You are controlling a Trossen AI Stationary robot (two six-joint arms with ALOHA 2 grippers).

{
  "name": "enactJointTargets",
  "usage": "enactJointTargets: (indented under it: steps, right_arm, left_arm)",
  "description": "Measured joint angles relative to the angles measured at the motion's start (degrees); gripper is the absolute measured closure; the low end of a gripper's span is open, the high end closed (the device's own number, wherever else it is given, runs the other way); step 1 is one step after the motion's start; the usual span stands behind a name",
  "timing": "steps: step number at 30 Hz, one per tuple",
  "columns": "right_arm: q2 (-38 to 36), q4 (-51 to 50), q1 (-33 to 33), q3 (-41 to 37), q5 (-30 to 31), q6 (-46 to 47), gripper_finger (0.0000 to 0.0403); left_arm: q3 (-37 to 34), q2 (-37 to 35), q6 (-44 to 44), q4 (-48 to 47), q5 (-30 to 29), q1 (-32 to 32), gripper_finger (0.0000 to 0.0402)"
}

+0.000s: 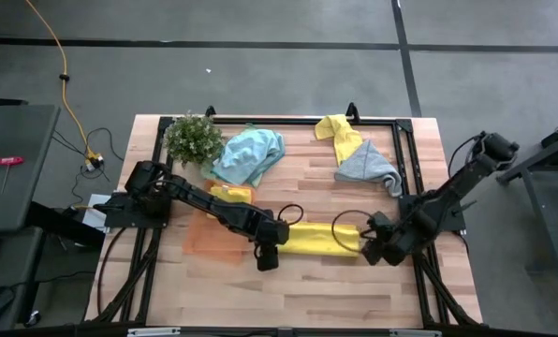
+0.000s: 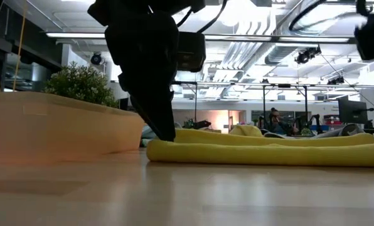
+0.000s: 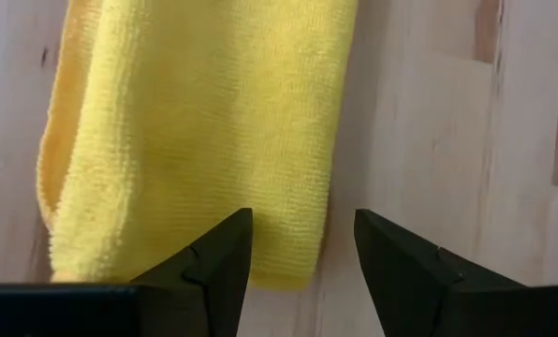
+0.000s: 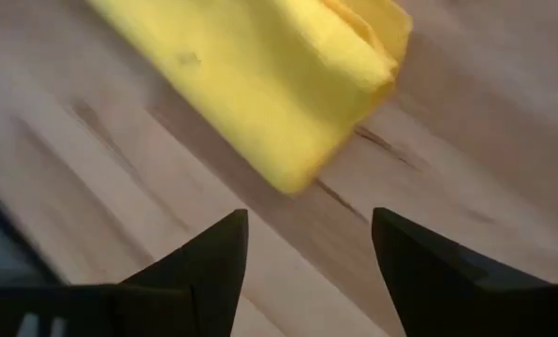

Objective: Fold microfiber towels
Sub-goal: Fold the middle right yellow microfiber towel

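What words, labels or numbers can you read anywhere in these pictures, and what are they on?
None can be read.
Folded yellow towel, between the open left claw and open right claw: no tag or print shows.
Orange tray and plant: no label.
Screens in the room behind, low view: too blurred.

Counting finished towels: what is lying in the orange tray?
In the high view a folded yellow towel lies in the orange tray, near its far end. The left arm crosses over the tray, so part of it is hidden; anything beneath the arm cannot be seen.
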Motion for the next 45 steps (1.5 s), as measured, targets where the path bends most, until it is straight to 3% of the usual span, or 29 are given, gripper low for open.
enactJointTargets:
  steps: [4,9,23,28,30,33,35,41,45]
  right_arm:
    - [-3.11,14.86,-0.23,-9.8,2.23,9.23,0.0183]
    - [-1.18,24.74,-2.7,-16.53,6.46,15.32,0.0183]
    - [7.23,34.54,-10.3,-17.14,3.69,8.82,0.0183]
    - [7.34,33.7,-11.06,-17.17,2.77,8.87,0.0216]
    - [7.4,32.38,-10.97,-17.2,2.6,8.96,0.0258]
    - [7.37,30.5,-10.95,-17.3,2.15,9.39,0.0354]
    - [6.48,29.86,-10.95,-17.43,1.78,8.19,0.0387]
    - [-1.53,19.08,-9.95,-17.49,-0.92,7.37,0.0398]
    - [-8.78,1.94,-8.5,-13.63,-2.61,8.8,0.04]
  left_arm:
    - [0.0,0.0,0.04,0.04,0.0,0.3,0.0223]
    - [0.0,0.0,0.11,0.06,-0.04,0.68,0.0223]
    - [0.0,0.0,0.13,0.07,-1.14,0.72,0.0223]
    - [0.0,0.0,0.15,0.07,-1.14,1.07,0.0223]
    - [0.06,0.0,0.57,-0.01,-1.09,1.43,0.0223]
    - [1.17,-0.3,1.94,-1.32,-0.88,2.54,0.0223]
    - [2.61,-0.99,3.32,-2.9,-0.9,3.29,0.0223]
    - [6.94,-4.8,9.7,-8.57,-2.9,5.26,0.0223]
    - [6.98,-8.35,13.65,-9.75,-6.75,5.29,0.0223]
